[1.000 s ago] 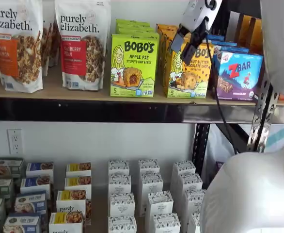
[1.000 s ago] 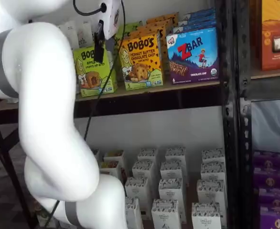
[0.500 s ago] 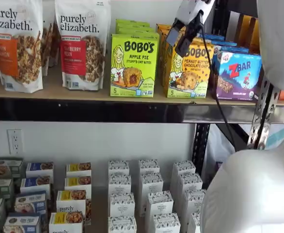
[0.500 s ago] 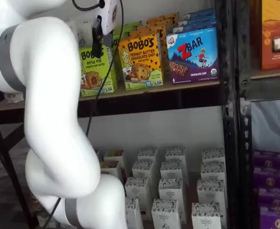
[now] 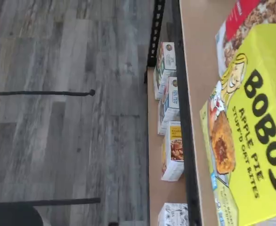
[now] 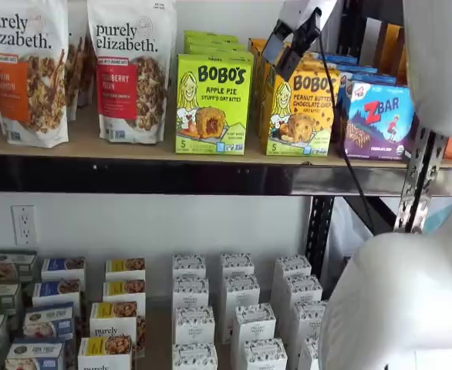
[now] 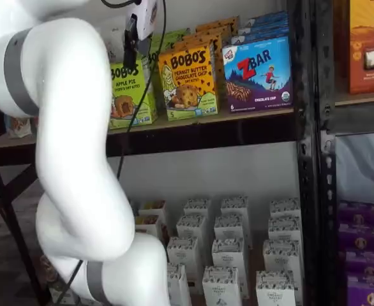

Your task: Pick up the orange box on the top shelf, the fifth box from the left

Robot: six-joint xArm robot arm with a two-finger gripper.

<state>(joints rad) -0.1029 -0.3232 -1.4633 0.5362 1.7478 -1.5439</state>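
The orange box (image 6: 303,108) reads "BOBO'S Peanut Butter Chocolate Chip" and stands upright at the front of the top shelf (image 6: 95,146), with like boxes behind it. It shows in both shelf views (image 7: 188,80), between a lime-green Apple Pie box (image 6: 213,104) and a blue Zbar box (image 6: 380,119). My gripper (image 6: 290,46) hangs in front of the orange box's upper left corner, fingers apart and empty. In a shelf view only one black finger (image 7: 131,51) shows, side-on. The wrist view does not show the orange box, only the Apple Pie box (image 5: 255,141).
Purely Elizabeth granola bags (image 6: 129,69) stand further left on the shelf. The shelf's black front rail (image 6: 133,176) and a perforated upright (image 6: 415,185) frame it. Small white and blue boxes (image 6: 234,308) fill the lower level. My white arm (image 7: 72,159) covers the shelf's left part.
My gripper has risen and shifted a little left, from in front of the orange box's face to its upper left corner. The boxes have not moved.
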